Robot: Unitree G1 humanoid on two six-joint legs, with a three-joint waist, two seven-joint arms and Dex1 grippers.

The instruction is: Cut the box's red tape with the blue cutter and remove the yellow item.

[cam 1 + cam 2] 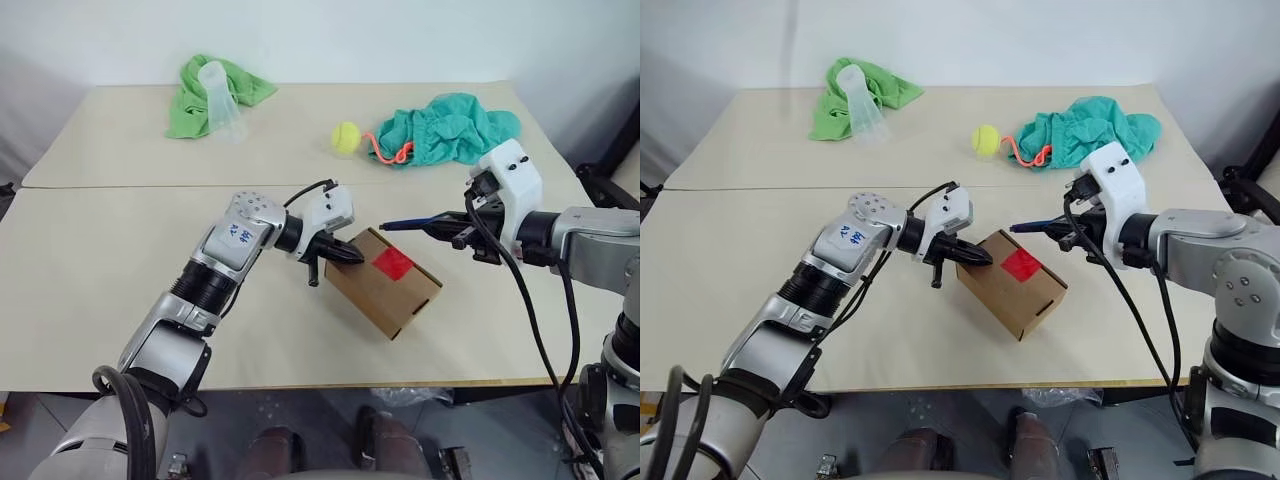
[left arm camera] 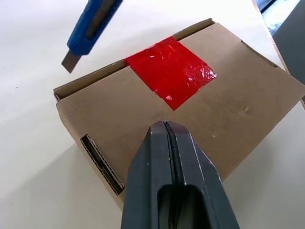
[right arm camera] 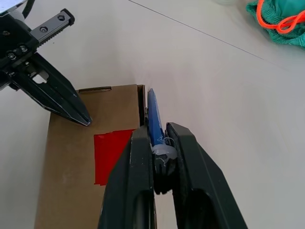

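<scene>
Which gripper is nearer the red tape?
Left. The left gripper, shut, presses on the box top beside the red tape; the right gripper holds the cutter off the box's far edge.

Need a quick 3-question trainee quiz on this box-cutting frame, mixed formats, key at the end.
1. True or false: the red tape on the box is already cut.
2. Which hand holds the blue cutter? A) left hand B) right hand
3. Fill in: the shut left hand presses its tips on the box's ____.

Key: 1. False, the tape looks whole and the blade hangs off it. 2. B. 3. Top.
</scene>
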